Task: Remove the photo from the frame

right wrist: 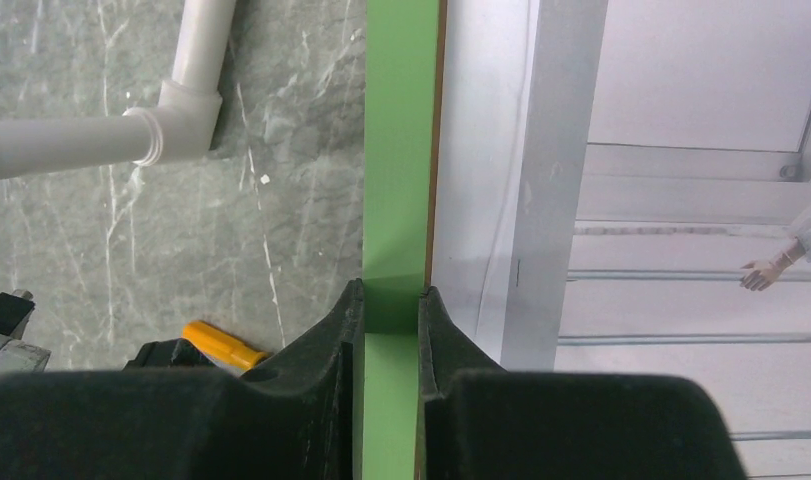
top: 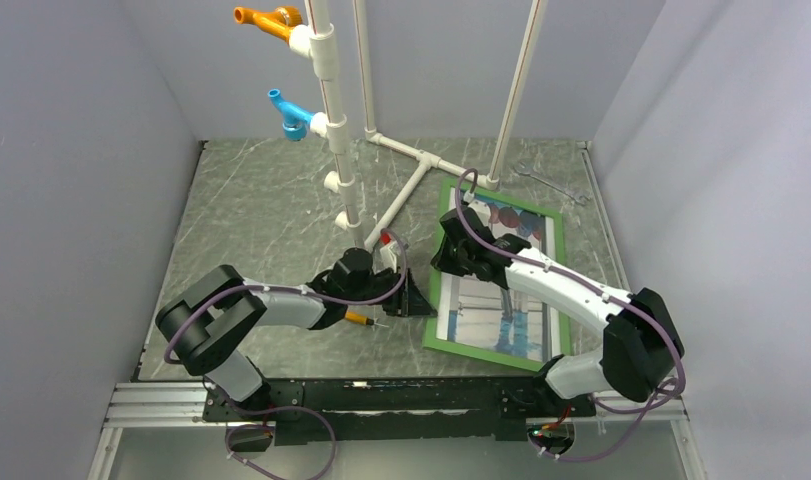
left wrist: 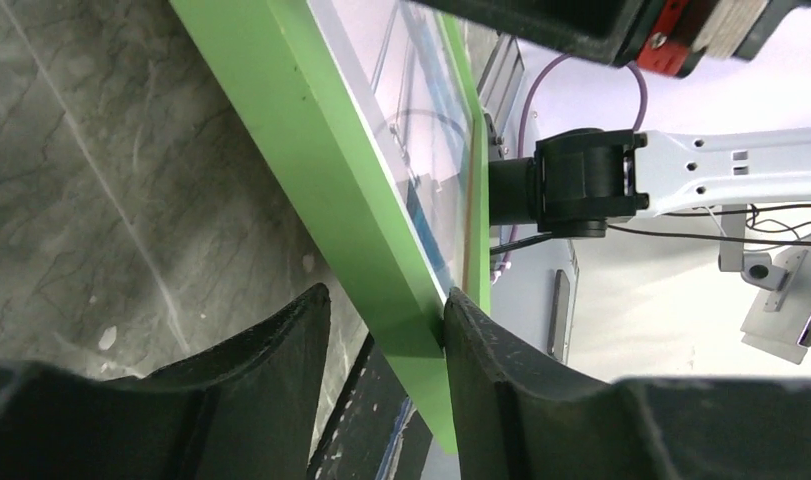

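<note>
The black fingers of the right gripper fill the bottom of its wrist view, pinched tight on both faces of a rail of the thin rectangular picture frame with bright green flat rails. A thin brown edge runs along the inner side of that rail.

The left gripper straddles another part of the same rail. One finger touches the green edge and the other stands apart from it, so the jaws are partly open and not clamped.

The large white-bordered photo, a print showing pale walkway lines and an outstretched hand, sits inside the frame under a glossy pane.

In the overhead view the frame is on the right half of the grey marbled tabletop, with both arms reaching its left rail. The white plastic pipe stand rises just beyond the frame's far corner. A small orange-handled tool lies beside the left arm's wrist, and a silver spanner rests near the back wall.
</note>
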{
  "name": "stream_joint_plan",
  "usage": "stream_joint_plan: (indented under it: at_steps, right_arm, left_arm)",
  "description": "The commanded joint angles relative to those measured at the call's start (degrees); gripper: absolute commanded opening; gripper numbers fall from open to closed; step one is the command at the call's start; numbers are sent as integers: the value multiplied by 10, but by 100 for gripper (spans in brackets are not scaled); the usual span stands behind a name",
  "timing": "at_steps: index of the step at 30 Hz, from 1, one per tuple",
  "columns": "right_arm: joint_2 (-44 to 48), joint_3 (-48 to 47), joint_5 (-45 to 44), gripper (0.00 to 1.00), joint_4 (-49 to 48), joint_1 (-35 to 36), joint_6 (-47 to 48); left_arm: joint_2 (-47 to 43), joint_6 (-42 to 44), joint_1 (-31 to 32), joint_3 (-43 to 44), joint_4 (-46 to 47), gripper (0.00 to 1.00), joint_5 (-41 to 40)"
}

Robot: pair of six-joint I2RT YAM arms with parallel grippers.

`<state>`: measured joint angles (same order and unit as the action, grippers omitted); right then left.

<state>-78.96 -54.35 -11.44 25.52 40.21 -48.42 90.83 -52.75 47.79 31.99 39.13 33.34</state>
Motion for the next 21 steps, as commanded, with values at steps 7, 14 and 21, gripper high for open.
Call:
stream_joint_plan:
  at_steps: [7, 14, 21]
  right_arm:
    - [48, -3, 38, 0, -83, 1, 26]
    - [71, -23, 6, 55, -25, 1, 76]
    - [184, -7, -104, 86, 25, 2, 126]
  left_arm:
    - [-31, 42, 5, 38, -45, 0, -13]
    - [-119, 144, 7, 92, -278, 0, -103]
    - [-179, 260, 7, 204, -572, 0, -225]
